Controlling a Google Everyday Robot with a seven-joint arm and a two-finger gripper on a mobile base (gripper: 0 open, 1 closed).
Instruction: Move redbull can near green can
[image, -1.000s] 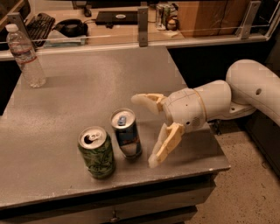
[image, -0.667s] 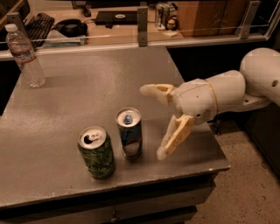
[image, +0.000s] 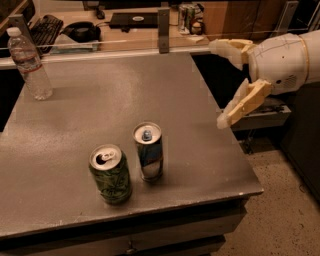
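The redbull can (image: 149, 152), slim, blue and silver, stands upright on the grey table (image: 125, 95) near its front edge. The green can (image: 110, 174) stands upright just to its left, a small gap between them. My gripper (image: 220, 84) is up at the right, over the table's right edge, well away from both cans. Its two pale fingers (image: 243, 104) are spread apart and hold nothing.
A clear water bottle (image: 30, 63) stands at the table's far left corner. A rail with a post (image: 163, 25) runs along the back edge, with a desk, keyboard and cans behind it. The floor drops off to the right of the table.
My gripper has drawn back from beside the redbull can, moving up and to the right past the table's edge. Both cans stand where they were.
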